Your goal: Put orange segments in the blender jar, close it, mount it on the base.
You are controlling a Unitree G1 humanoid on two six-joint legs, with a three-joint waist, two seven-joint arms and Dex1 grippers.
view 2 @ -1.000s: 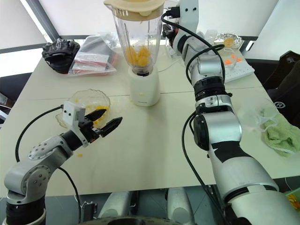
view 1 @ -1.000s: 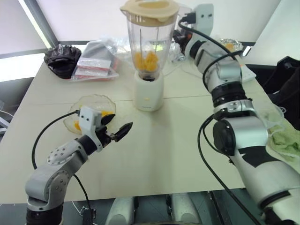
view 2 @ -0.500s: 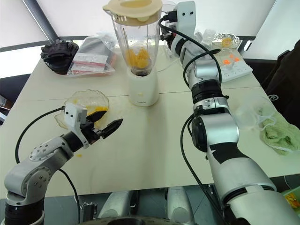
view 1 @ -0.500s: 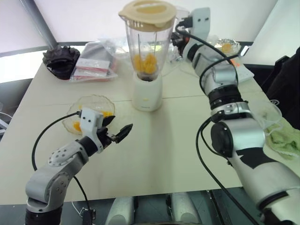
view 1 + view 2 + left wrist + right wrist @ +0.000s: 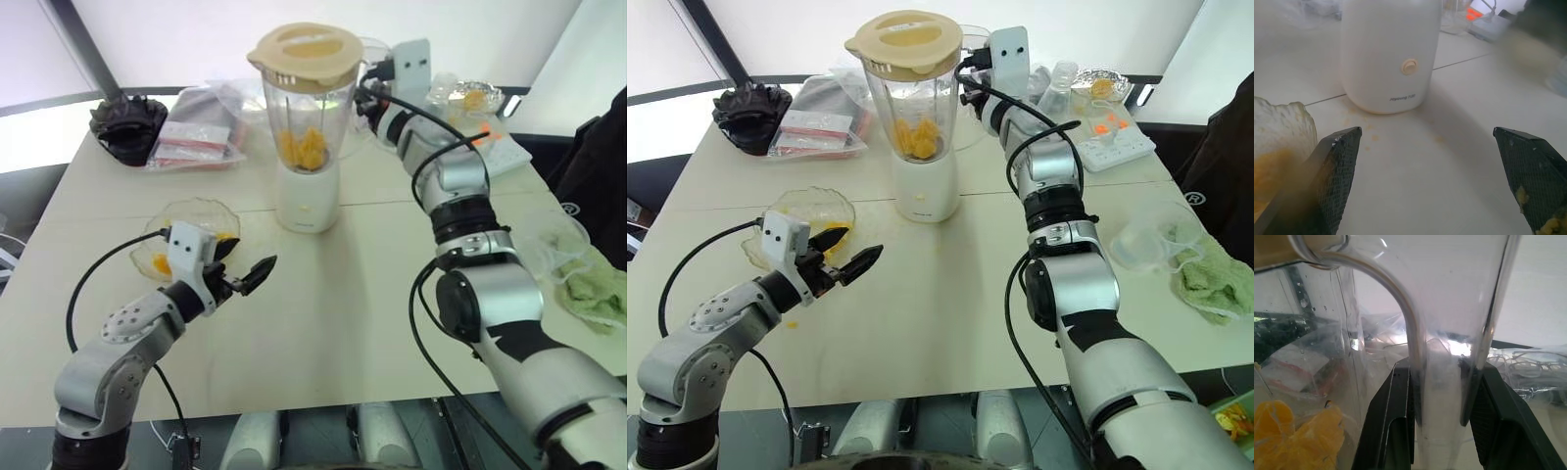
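Note:
The blender jar (image 5: 309,108), clear with a cream lid (image 5: 306,44) on top, stands on the white base (image 5: 307,201) at the table's middle back. Orange segments (image 5: 304,147) lie in its bottom. My right gripper (image 5: 1442,369) reaches in from the right and is shut on the jar's clear handle (image 5: 1415,333), one black finger on each side. My left gripper (image 5: 247,259) hovers open above the table, nearer and to the left, with bits of pulp on its fingertips (image 5: 1528,196). Beside it a wavy glass bowl (image 5: 186,220) holds more orange segments (image 5: 223,237).
A black bag (image 5: 127,119) and plastic bags with red packs (image 5: 201,132) lie at the back left. A white box (image 5: 1112,137), a foil dish (image 5: 1102,83), a clear cup (image 5: 1146,240) and a green cloth (image 5: 1215,279) sit on the right. A person's dark sleeve (image 5: 598,147) is at the right edge.
My right gripper has come down a little with the jar, which now sits lower on the base. The left gripper has stayed where it was, open.

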